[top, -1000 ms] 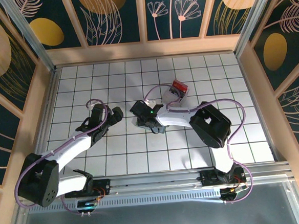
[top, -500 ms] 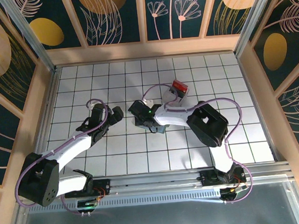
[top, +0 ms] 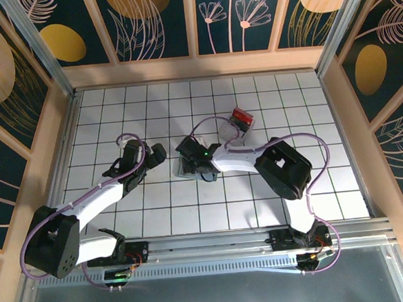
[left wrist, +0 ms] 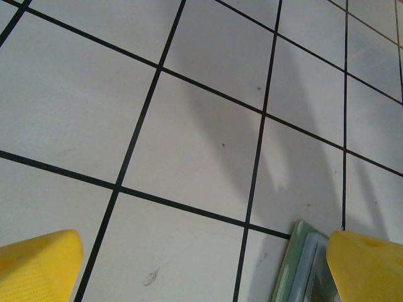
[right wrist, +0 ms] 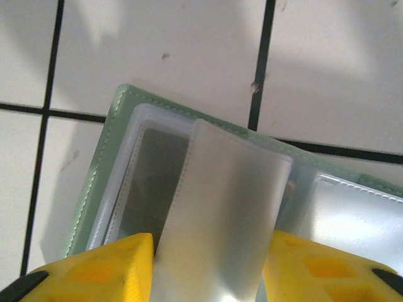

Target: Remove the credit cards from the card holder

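The card holder (right wrist: pixel 119 126) lies open on the tiles, pale green at the rim with clear plastic pockets inside. One frosted sleeve (right wrist: pixel 220 214) stands up from it, and my right gripper (right wrist: pixel 211 270) is shut on that sleeve, a yellow finger against each of its edges. The left pocket (right wrist: pixel 148 182) looks dark grey; the credit cards are hidden. From above, the right gripper (top: pixel 190 163) sits on the holder (top: pixel 182 169) near the table's middle. My left gripper (left wrist: pixel 201 270) hangs open over bare tile, with the holder's corner (left wrist: pixel 302 264) beside its right finger (left wrist: pixel 368 267); the top view has it (top: pixel 155 155) left of the holder.
A clear plastic box (top: pixel 239 121) with red and black contents stands behind the right arm. Wooden walls (top: pixel 195 67) ring the tiled table. A metal rail (top: pixel 208 244) runs along the near edge by the arm bases.
The right gripper's jaws have narrowed onto the sleeve, and more of the holder shows at its left. The left arm has stayed where it was.
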### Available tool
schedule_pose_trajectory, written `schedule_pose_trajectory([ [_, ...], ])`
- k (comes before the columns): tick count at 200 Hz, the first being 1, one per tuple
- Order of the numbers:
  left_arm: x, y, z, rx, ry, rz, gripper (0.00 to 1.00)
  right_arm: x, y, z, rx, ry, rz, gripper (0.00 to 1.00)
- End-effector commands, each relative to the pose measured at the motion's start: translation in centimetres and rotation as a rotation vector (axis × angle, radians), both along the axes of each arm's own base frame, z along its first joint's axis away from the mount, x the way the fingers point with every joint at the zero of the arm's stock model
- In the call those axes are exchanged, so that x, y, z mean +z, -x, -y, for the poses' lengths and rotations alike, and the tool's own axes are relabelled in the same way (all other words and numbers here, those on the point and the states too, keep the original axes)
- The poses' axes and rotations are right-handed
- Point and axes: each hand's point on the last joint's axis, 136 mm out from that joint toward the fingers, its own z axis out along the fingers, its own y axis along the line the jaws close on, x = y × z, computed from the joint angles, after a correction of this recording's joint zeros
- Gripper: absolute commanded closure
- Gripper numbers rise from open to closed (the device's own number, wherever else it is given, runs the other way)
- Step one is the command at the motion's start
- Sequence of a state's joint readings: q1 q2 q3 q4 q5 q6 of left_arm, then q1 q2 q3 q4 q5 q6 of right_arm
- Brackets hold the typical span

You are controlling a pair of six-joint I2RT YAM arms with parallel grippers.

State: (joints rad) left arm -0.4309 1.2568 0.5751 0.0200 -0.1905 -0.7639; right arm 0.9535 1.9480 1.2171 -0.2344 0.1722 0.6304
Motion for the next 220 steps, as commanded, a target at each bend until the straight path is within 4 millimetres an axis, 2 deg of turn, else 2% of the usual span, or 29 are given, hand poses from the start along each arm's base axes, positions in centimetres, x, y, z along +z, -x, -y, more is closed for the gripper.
schedule_pose_trajectory([
  [1,0.4,-0.2,-0.1,0.005,0.006,0.019,0.01,0.1,1.9,-0.4,0.118,-0.012,-0.031,0.56],
  [57,1.0,-0.4,-0.2,0.012,0.009,0.032,0.01,0.8,0.9,1.9,0.110,0.124,0.042,0.63],
  [76,1.1,-0.5,-0.2,0.013,0.009,0.034,0.01,1.3,0.4,2.2,0.091,0.141,0.064,0.55],
  [150,1.6,-0.7,-0.2,0.015,0.003,0.041,0.01,2.8,-0.2,4.2,0.000,0.193,0.105,0.48],
  [220,1.7,-0.8,-0.1,0.005,-0.002,0.045,0.01,3.4,0.2,6.2,-0.084,0.211,0.109,0.47],
])
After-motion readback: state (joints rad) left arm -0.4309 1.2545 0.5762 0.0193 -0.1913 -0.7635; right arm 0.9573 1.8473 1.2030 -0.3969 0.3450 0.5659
